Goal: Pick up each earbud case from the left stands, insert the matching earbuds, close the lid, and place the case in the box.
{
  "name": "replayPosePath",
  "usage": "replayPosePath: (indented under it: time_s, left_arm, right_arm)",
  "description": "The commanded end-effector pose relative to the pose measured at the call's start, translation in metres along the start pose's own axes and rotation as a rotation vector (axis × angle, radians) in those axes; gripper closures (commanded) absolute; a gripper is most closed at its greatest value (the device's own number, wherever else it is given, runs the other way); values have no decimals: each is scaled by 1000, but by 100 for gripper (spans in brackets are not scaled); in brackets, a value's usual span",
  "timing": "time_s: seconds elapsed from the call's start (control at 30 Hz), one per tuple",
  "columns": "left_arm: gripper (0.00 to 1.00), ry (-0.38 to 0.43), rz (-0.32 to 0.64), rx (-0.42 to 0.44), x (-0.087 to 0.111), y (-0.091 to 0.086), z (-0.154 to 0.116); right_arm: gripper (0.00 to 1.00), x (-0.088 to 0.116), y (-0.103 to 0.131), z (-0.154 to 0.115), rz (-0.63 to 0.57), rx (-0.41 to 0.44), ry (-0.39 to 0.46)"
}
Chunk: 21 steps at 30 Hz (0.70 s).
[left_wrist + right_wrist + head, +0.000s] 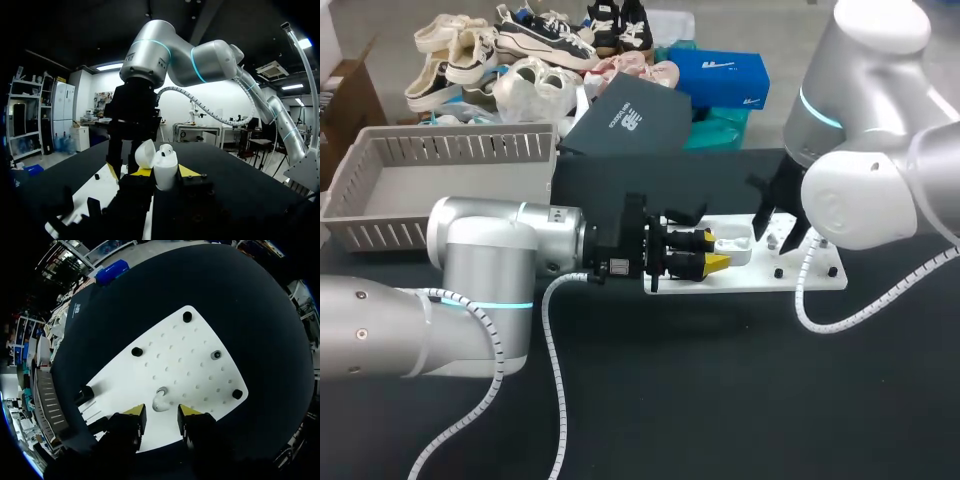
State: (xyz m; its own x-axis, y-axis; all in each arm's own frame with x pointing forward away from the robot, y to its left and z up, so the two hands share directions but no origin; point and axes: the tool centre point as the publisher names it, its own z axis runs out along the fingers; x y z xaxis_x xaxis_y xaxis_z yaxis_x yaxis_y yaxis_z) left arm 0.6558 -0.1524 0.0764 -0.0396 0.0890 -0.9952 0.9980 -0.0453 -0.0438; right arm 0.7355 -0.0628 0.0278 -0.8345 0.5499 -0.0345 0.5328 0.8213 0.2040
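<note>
Your left gripper (165,171) is clamped on the earbud case (164,166): one yellow tip presses each flank, and the white case stands upright between them. Its lid (145,154) is swung open and tilted back. One earbud (166,148) sits in the case, its top showing above the rim. In the head view this case hangs over the left end of the white board (185,355).

Your right gripper (161,412) is spread, its jaws apart and holding nothing. It points down at the board. A second, loose earbud (160,400) lies on the board just ahead of the gap between the tips; whether either tip touches it, you cannot tell.

The board is a flat perforated plate. A black peg (186,316) stands near one corner, with others spaced along its edges. The end toward the left arm is white. The board lies right of centre on the worktop (720,400), a matte black surface, roughly midway between its far and near edges.

A grey slatted box (440,150) rests at the far left corner of the worktop, well apart from both grippers.
</note>
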Motion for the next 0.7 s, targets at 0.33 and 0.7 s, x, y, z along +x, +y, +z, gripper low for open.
replayPosePath:
  time_s: [0.33, 0.7]
  left_arm:
    - [100, -1, 0, 4, 1, 2, 0]
    - [100, -1, 0, 4, 1, 2, 0]
  right_arm:
    - [71, 0, 2, 5, -8, 13, -1]
    - [78, -3, 3, 8, -13, 26, -7]
